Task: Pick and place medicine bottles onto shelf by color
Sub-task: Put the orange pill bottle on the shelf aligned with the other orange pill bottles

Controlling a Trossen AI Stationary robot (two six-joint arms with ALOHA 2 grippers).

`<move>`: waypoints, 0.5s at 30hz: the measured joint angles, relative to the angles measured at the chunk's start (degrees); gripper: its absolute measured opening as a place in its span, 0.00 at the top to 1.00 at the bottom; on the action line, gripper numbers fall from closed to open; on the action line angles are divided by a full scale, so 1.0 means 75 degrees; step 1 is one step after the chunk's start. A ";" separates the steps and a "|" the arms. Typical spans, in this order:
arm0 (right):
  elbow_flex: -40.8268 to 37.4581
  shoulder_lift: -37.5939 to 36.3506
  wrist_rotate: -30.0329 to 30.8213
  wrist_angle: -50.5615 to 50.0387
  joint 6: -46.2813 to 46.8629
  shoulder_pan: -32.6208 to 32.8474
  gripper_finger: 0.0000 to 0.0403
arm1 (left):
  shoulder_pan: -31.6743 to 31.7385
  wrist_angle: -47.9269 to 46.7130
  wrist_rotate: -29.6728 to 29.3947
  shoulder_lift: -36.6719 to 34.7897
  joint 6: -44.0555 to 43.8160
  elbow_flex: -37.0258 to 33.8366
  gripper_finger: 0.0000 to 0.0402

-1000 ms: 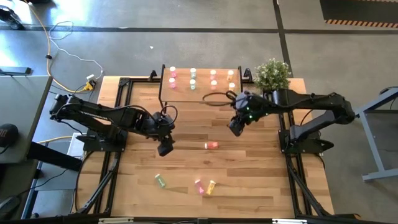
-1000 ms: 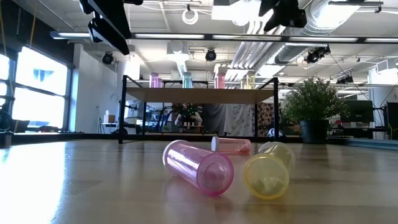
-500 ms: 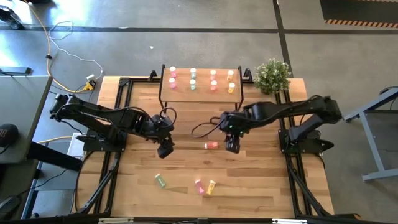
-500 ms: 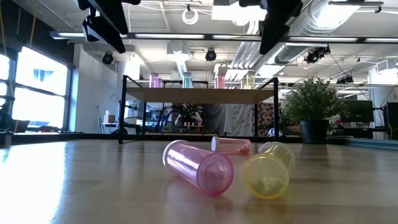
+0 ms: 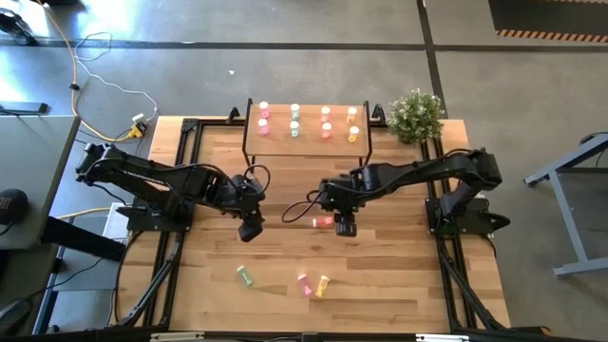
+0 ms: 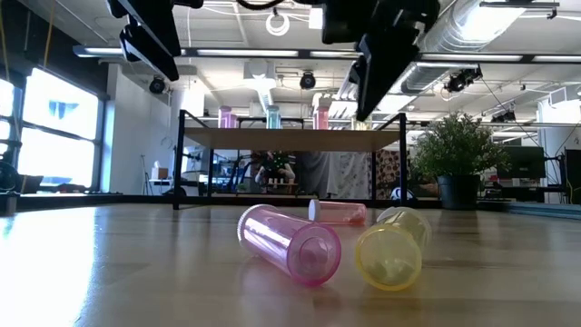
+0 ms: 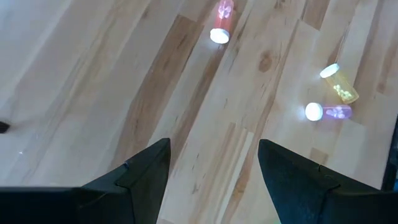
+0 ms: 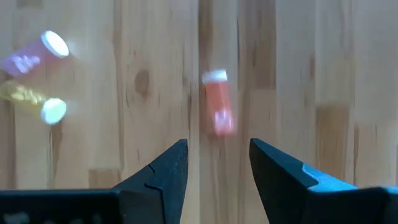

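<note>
Tabletop point(image 5: 380, 266) light wood planks, darker grain streaks; shelf point(image 5: 309, 142) paler wood on black legs; bottles on shelf point(image 5: 294, 121) in pairs, pink, green, red-orange, yellow, all pale-capped; red-orange bottle point(image 5: 322, 222) lying on the table, white cap; green bottle point(image 5: 245, 276) near the front edge; pink bottle point(image 6: 289, 243) translucent, beside a yellow bottle point(image 6: 390, 248), also translucent; both arms dark, near black; plant point(image 5: 415, 115) green, dark pot; floor grey; cable point(image 5: 90, 66) yellow and white.
</note>
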 joint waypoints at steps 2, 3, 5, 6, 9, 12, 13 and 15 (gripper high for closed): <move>0.0000 0.0117 -0.0021 0.0386 -0.0325 -0.0009 0.60 | 0.0000 0.0010 -0.0108 -0.0003 0.0083 0.0000 0.42; 0.0000 0.0183 -0.0054 0.0599 -0.0517 -0.0022 0.60 | 0.0005 0.0012 -0.0118 -0.0003 0.0120 0.0000 0.42; 0.0000 0.0312 -0.0119 0.1040 -0.0820 -0.0053 0.60 | 0.0009 0.0017 -0.0124 -0.0003 0.0140 0.0000 0.42; 0.0000 0.0384 -0.0204 0.1211 -0.0955 -0.0077 0.60 | 0.0009 0.0017 -0.0124 -0.0003 0.0140 0.0000 0.42; 0.0000 0.0635 -0.0563 0.1752 -0.1254 -0.0169 0.60 | 0.0009 0.0018 -0.0115 -0.0003 0.0140 0.0000 0.42; 0.0000 0.0873 -0.0898 0.2151 -0.1425 -0.0252 0.60 | 0.0009 0.0020 -0.0116 -0.0003 0.0140 0.0000 0.42; 0.0000 0.0950 -0.1008 0.2270 -0.1442 -0.0263 0.60 | 0.0009 0.0023 -0.0116 -0.0003 0.0140 0.0000 0.42; 0.0000 0.1126 -0.1231 0.2485 -0.1444 -0.0302 0.60 | 0.0009 0.0024 -0.0118 -0.0003 0.0137 0.0000 0.42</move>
